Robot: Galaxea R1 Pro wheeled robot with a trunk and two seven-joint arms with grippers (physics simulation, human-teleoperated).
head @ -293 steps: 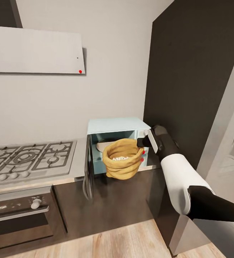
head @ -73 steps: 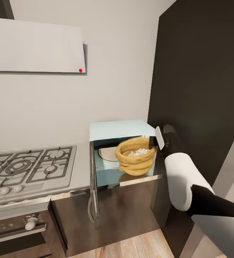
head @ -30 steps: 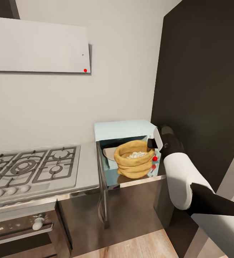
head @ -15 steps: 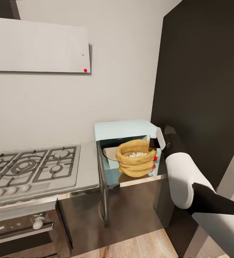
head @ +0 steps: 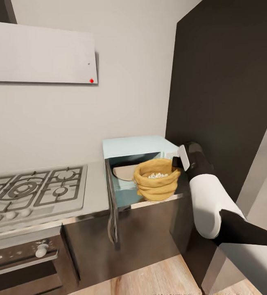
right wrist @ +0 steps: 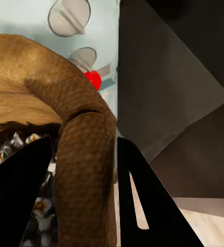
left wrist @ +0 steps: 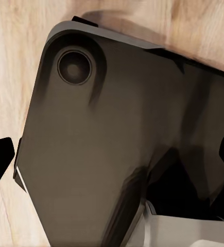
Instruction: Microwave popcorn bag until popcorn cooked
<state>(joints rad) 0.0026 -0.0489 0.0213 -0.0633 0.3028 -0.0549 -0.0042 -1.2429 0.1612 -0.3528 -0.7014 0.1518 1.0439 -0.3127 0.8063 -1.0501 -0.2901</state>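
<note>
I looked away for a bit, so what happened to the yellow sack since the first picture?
The right gripper moved the sack to the right, still outside the blue microwave, in front of its control panel side. It still pinches the sack's rim. The microwave door stayed open, and the popcorn stayed inside the sack.

About 10 seconds ago the popcorn bag [head: 156, 184] hung in front of the open microwave [head: 139, 164], below the level of the surface [head: 93, 192]. It has since been moved to the right, and is now held outside the microwave, in front of its control panel side, its base near the front edge of the counter. The right claw [head: 176, 162] has kept its pinch on the rolled rim throughout. The camera has also shifted, so the whole scene sits slightly differently in the head view.
</note>
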